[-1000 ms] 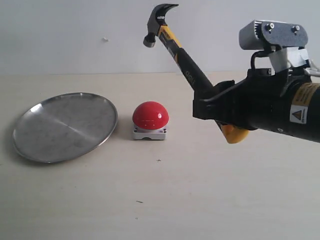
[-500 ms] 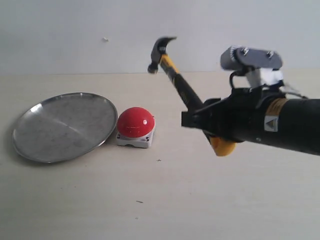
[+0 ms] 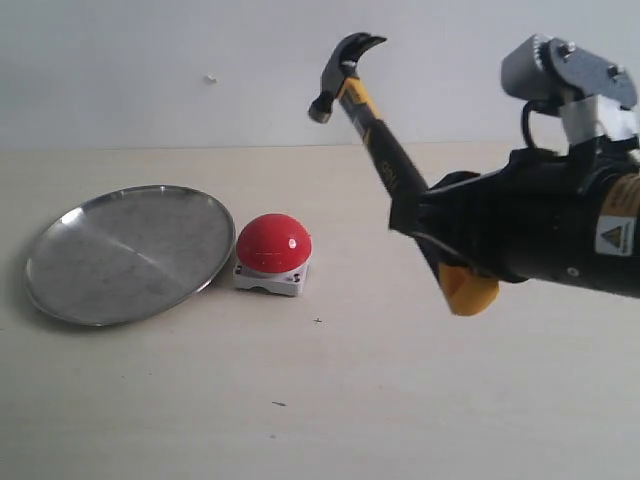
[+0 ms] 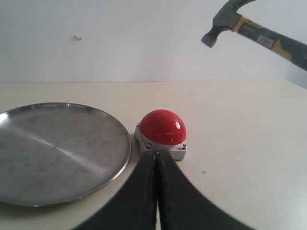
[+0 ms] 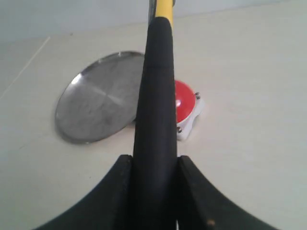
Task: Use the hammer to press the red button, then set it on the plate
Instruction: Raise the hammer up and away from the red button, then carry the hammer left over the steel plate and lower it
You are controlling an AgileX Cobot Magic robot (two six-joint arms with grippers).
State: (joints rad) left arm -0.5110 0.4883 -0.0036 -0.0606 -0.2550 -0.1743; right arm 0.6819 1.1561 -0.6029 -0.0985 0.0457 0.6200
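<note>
The hammer (image 3: 385, 160) is held up in the air, tilted, its dark head (image 3: 340, 75) high above and to the right of the red button (image 3: 273, 243). My right gripper (image 3: 420, 215) is shut on the black handle, and the yellow end (image 3: 468, 290) sticks out below it. The button sits on the table with its grey base right against the rim of the silver plate (image 3: 130, 250). In the right wrist view the handle (image 5: 156, 96) fills the right gripper (image 5: 154, 160). My left gripper (image 4: 156, 154) is shut and empty, raised in front of the button (image 4: 163, 127).
A pale tabletop (image 3: 330, 400) spreads around the plate and button, with a plain white wall (image 3: 150, 60) behind. The right arm's black body (image 3: 560, 230) hangs over the right side of the table.
The hammer swung down towards the button and has risen again, with the right arm drawn back to the right. The button has slid left against the plate's rim.
</note>
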